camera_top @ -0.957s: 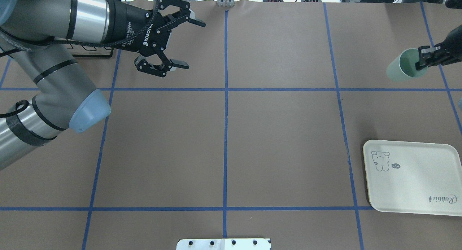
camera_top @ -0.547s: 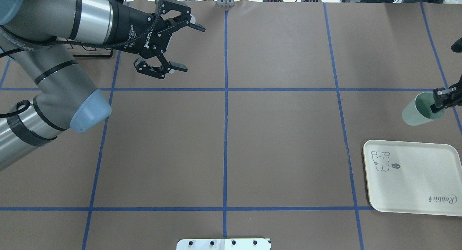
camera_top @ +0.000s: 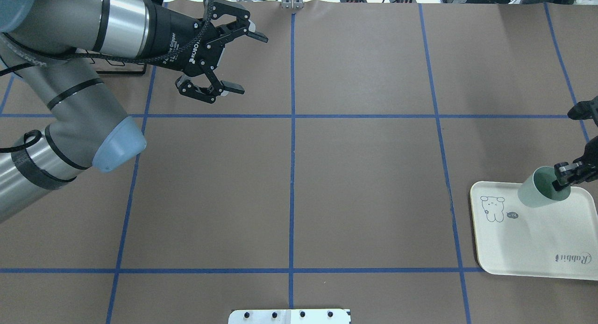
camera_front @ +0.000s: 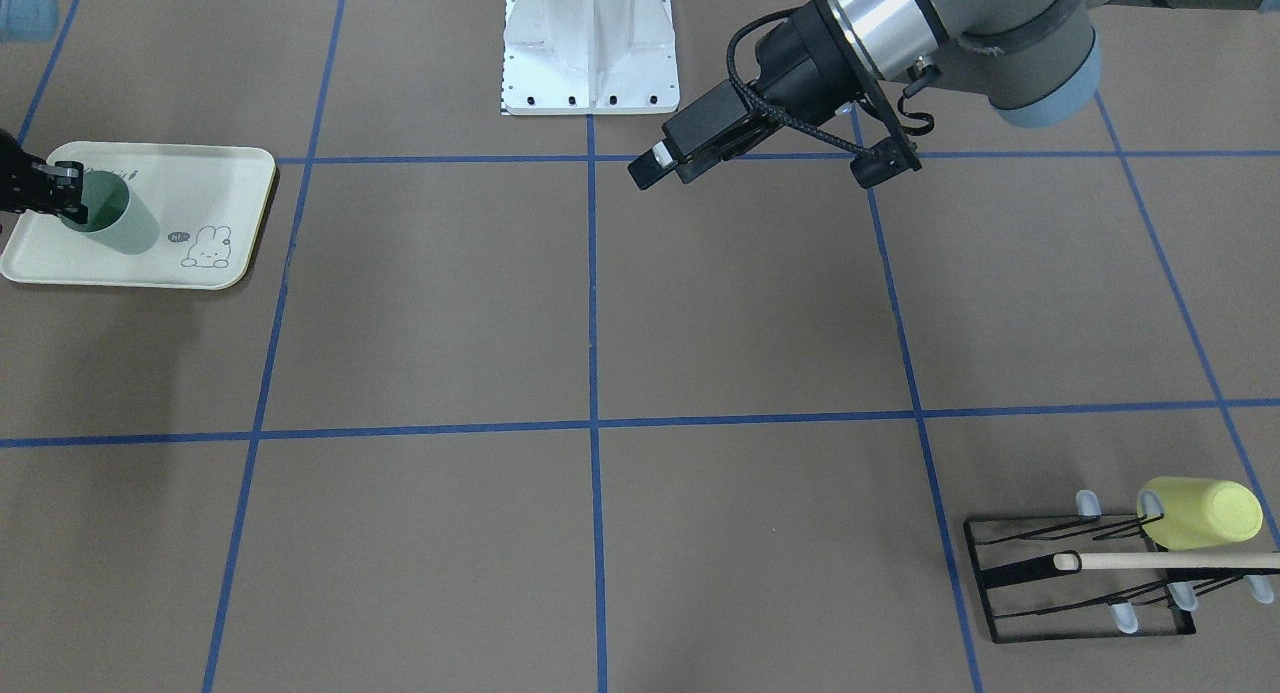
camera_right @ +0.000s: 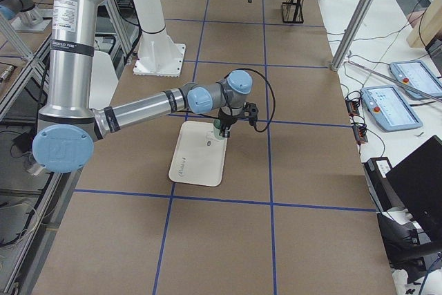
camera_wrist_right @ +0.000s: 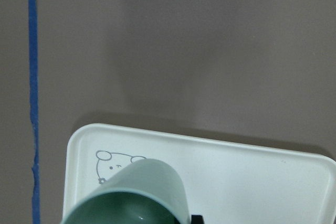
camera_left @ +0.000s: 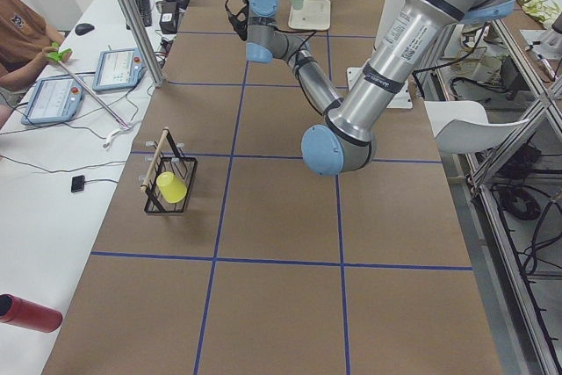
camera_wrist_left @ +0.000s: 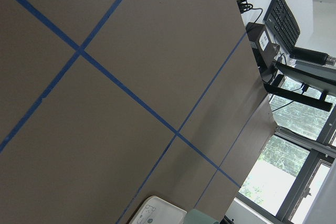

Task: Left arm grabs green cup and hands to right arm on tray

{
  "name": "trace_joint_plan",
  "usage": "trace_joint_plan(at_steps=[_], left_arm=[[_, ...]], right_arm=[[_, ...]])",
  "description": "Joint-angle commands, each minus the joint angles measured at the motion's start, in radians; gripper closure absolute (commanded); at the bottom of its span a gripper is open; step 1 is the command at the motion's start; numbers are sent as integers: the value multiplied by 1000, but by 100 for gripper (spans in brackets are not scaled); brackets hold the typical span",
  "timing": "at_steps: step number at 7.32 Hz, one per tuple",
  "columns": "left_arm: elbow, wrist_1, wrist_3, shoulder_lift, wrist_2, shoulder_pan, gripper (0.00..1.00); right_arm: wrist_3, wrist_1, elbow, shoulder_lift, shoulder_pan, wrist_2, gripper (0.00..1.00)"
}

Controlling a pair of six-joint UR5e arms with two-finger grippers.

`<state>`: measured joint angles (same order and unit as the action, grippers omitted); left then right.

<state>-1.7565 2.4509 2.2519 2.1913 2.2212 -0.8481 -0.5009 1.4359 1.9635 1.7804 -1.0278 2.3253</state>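
mint cup (camera_top: 530, 196) (pinched by right jaws) just inside the tray (camera_top: 537, 242) rim

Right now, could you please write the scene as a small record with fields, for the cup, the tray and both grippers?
tray: on the table, at the robot's right side
green cup: tilted, over the tray near its bunny drawing; whether it touches the tray cannot be told
right gripper: shut on the green cup's rim
left gripper: open, holding nothing, far from the cup
other: yellow cup lying on a black rack
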Motion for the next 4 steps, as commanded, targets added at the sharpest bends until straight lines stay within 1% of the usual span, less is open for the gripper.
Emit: trace_joint_plan(at_steps=[1, 4], left_arm=[[0, -3, 0, 2, 0, 1, 0], [-1, -3, 0, 2, 0, 1, 0]], right_arm=[[-77, -216, -37, 95, 55, -15, 100], [-79, -221, -52, 97, 61, -14, 100]])
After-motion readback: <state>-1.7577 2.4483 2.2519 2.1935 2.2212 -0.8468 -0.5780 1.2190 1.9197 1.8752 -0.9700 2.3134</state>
